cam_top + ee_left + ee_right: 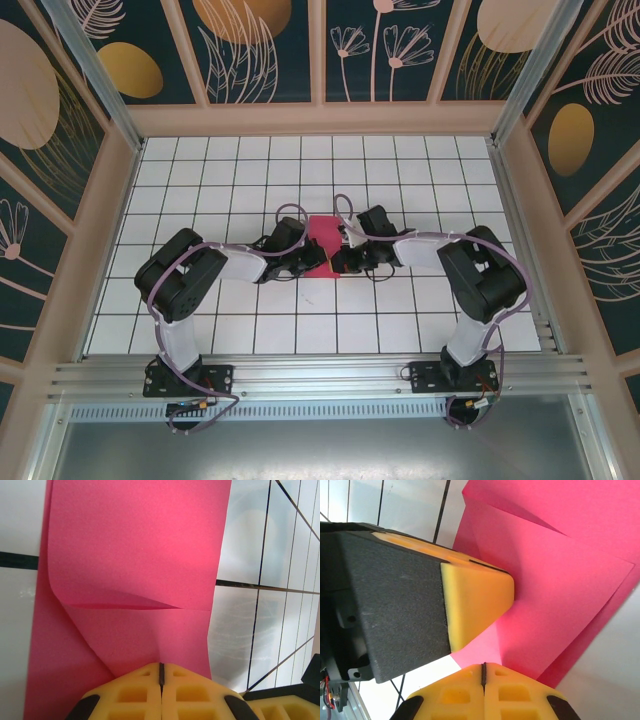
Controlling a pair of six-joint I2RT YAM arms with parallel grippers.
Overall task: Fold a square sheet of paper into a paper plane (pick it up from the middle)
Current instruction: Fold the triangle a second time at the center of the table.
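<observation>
The top external camera hangs above and behind the arm bases [188, 378], which line the bottom of its frame, and looks down from afar on the whole gridded desk [200, 180]. The left wrist camera sits just behind the left claw [161, 666], at bottom centre, facing forward, very near the pink paper [135, 555]. The right wrist camera looks likewise past the right claw [483, 666], equally near. All three share the paper at the desk's middle.

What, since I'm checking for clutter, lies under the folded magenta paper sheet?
White gridded tabletop shows around the folded magenta paper sheet; anything directly beneath it is covered.
</observation>
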